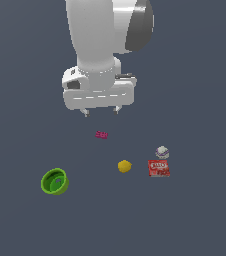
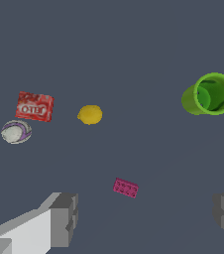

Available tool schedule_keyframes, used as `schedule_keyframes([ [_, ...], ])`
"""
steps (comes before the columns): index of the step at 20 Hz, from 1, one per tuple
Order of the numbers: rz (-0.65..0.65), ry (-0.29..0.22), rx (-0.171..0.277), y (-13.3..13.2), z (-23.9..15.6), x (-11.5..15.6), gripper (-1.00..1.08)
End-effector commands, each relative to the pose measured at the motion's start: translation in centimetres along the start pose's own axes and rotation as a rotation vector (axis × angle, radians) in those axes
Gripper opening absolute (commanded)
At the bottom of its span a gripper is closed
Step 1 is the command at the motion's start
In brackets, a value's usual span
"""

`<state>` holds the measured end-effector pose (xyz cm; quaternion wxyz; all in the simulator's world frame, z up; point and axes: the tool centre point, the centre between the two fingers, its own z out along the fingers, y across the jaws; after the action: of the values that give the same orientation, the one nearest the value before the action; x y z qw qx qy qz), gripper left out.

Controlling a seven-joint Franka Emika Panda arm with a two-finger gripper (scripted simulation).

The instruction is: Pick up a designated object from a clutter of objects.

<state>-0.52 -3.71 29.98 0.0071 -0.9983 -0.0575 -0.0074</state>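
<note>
The end effector [image 1: 101, 111] hangs above the tabletop [image 1: 195, 220] with its two fingers spread wide and nothing between them. In the wrist view the fingers [image 2: 63, 219] stand far apart at either side, and the brick [image 2: 126, 188] lies on the surface between them, touched by neither. In the exterior view the fingertips [image 1: 86, 113] end just above the brick [image 1: 101, 134], with a clear gap of bare surface showing between them and it; how high the arm sits over it is hard to judge from this angle.

The brick is small, magenta-pink, flat and studded, and lies alone, apart from everything else. The lemon [image 1: 125, 166] sits nearer the camera and toward the exterior view's right of the brick. Further to that side lies the red box [image 1: 158, 168], flat with its white lettering upward, and the ball [image 1: 162, 152], white with purple markings, stands just beside the box's far edge; it may be touching it. The green bowl [image 1: 54, 181] rests well apart from the others, toward the exterior view's left, upright, its open mouth showing. In the wrist view the bowl [image 2: 210, 94] shows its inside, while the box [image 2: 34, 106] and ball [image 2: 16, 132] sit close together, with the lemon [image 2: 90, 114] near them.
</note>
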Motion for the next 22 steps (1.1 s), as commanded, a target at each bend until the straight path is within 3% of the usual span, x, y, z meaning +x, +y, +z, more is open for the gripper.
schedule_keyframes([
  [1, -0.050, -0.001, -0.003, 0.2, 1.2, -0.2, 1.00],
  [22, -0.563, -0.016, -0.017, 1.8, 12.2, -3.8, 1.00],
])
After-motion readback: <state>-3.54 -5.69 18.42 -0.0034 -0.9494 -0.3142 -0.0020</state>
